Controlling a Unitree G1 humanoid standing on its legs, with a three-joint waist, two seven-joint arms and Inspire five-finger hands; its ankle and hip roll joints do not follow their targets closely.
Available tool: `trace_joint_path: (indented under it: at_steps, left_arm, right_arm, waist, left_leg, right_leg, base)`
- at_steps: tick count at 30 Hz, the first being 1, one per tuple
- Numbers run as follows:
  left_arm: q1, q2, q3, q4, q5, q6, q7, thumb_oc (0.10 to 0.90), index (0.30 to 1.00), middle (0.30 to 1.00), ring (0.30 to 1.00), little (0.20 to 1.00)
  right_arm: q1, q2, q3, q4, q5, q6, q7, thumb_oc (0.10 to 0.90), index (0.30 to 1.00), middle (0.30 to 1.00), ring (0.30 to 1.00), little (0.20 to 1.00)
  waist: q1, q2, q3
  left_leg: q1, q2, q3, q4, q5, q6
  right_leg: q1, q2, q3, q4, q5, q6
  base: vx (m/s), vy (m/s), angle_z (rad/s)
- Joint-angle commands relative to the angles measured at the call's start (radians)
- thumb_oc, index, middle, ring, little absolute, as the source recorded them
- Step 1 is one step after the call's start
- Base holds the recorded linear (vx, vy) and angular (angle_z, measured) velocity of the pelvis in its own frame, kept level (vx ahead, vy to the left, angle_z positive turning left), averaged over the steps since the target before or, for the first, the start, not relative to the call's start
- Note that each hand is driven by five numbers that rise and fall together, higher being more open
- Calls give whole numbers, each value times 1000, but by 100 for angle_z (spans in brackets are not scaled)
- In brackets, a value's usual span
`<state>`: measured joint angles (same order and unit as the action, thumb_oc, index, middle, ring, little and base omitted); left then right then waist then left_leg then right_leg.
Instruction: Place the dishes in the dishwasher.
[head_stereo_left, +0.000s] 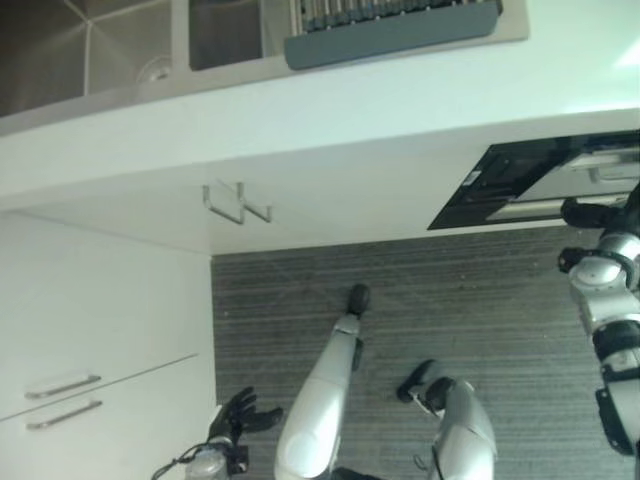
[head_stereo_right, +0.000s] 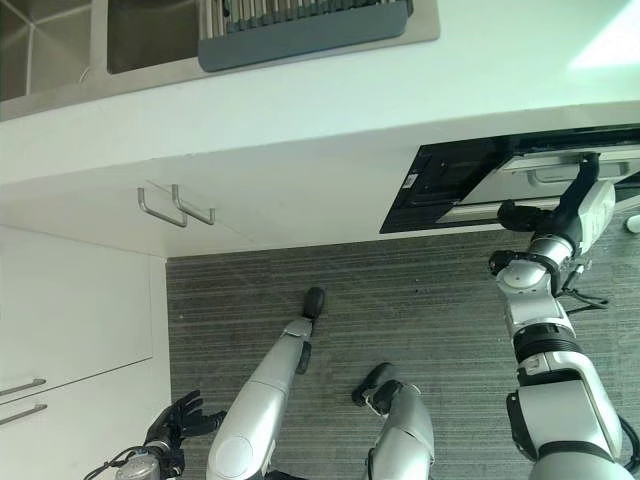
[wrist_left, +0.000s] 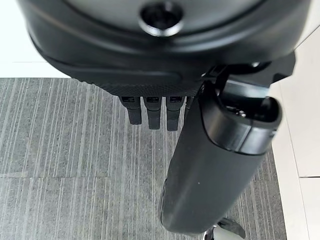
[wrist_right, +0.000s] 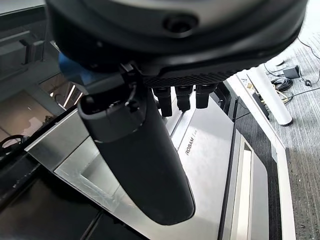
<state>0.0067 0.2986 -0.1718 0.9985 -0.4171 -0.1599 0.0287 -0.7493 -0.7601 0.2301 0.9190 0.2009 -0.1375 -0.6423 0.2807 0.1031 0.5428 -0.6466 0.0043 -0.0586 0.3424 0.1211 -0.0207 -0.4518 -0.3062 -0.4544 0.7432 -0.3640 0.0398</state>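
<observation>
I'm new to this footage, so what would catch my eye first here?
The robot's right hand reaches up to the dark dishwasher under the white countertop. A grey dish rack sits over the steel sink. The left hand hangs open near the white cabinets.

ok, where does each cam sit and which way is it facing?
Left eye view: head, looking down at sink, floor; left robot hand low left.
Right eye view: same scene, slightly offset; right robot hand at dishwasher.
Left wrist view: along left robot hand, down at floor.
Right wrist view: along right robot hand, onto dishwasher, shared with eyes.
</observation>
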Motion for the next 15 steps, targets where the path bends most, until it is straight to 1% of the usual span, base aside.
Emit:
trace_joint_path:
  at_steps: [1,3,4,5,7,8,9,11,12,13,15]
  left_arm:
    - [30,74,-8,-46,-16,-70,19,800,900,900,900,900]
    - [27,66,10,-57,-48,-93,28,800,900,900,900,900]
    - [29,60,23,-75,-76,-112,22,800,900,900,900,900]
    - [25,50,46,-108,-119,-127,18,800,900,900,900,900]
    - [16,46,57,-134,-145,-138,14,800,900,900,900,900]
    - [12,42,66,-154,-155,-135,14,800,900,900,900,900]
    - [7,39,84,-185,-203,-130,-24,800,900,900,900,900]
    - [6,32,104,-222,-257,-122,-80,800,900,900,900,900]
    - [8,32,104,-224,-258,-124,-84,800,900,900,900,900]
    - [8,28,108,-246,-263,-123,-90,800,900,900,900,900]
    - [12,24,113,-273,-269,-124,-110,800,900,900,900,900]
  right_arm:
    - [-360,-98,121,-208,-95,-195,72,800,900,900,900,900]
    - [-321,-74,102,-215,-64,-195,86,800,900,900,900,900]
    - [-275,-56,81,-230,-43,-194,108,800,900,900,900,900]
    - [-193,-22,47,-257,-20,-199,123,800,900,900,900,900]
    - [-111,23,16,-277,-5,-198,143,800,900,900,900,900]
    - [-67,47,2,-281,4,-207,146,800,900,900,900,900]
    - [37,101,-30,-294,20,-222,157,800,900,900,900,900]
    - [170,172,-47,-304,16,-246,151,800,900,900,900,900]
    - [176,175,-48,-306,16,-243,150,800,900,900,900,900]
    - [232,211,-50,-308,13,-250,136,800,900,900,900,900]
    - [311,249,-50,-305,-2,-250,125,800,900,900,900,900]
  waist:
    - [113,-10,-23]
    - [106,-10,-23]
    - [98,-10,-23]
    - [84,-10,-23]
    - [69,-8,-23]
    - [60,-6,-23]
    - [40,-5,-23]
    - [10,-2,-23]
    - [9,-2,-23]
    - [-8,-2,-23]
    - [-33,-2,-23]
  left_leg:
    - [115,-8,43,-42,-130,68]
    - [123,-5,44,-42,-134,67]
    - [131,-2,45,-42,-137,65]
    - [148,5,52,-42,-143,61]
    - [168,12,60,-42,-148,55]
    - [179,16,63,-42,-150,51]
    - [208,24,67,-42,-157,43]
    - [253,40,73,-42,-166,29]
    - [256,42,73,-42,-166,28]
    - [279,54,76,-42,-171,19]
    - [314,73,81,-42,-179,4]
  right_leg:
    - [100,-1,44,95,75,37]
    - [105,2,48,95,71,38]
    - [110,6,50,92,71,40]
    - [126,10,54,77,68,43]
    - [141,15,59,59,67,47]
    - [151,18,61,44,65,47]
    - [182,26,64,11,61,49]
    - [236,43,72,-51,56,49]
    - [242,46,72,-56,56,48]
    - [272,58,76,-97,52,46]
    - [322,79,81,-163,49,43]
  base:
    - [0,0,0]
    - [0,0,0]
    - [-10,8,3]
    - [-9,17,4]
    - [-14,21,6]
    - [-4,26,-6]
    - [15,29,-14]
    - [35,17,-1]
    - [0,0,0]
    - [3,-19,-14]
    - [18,-18,-23]
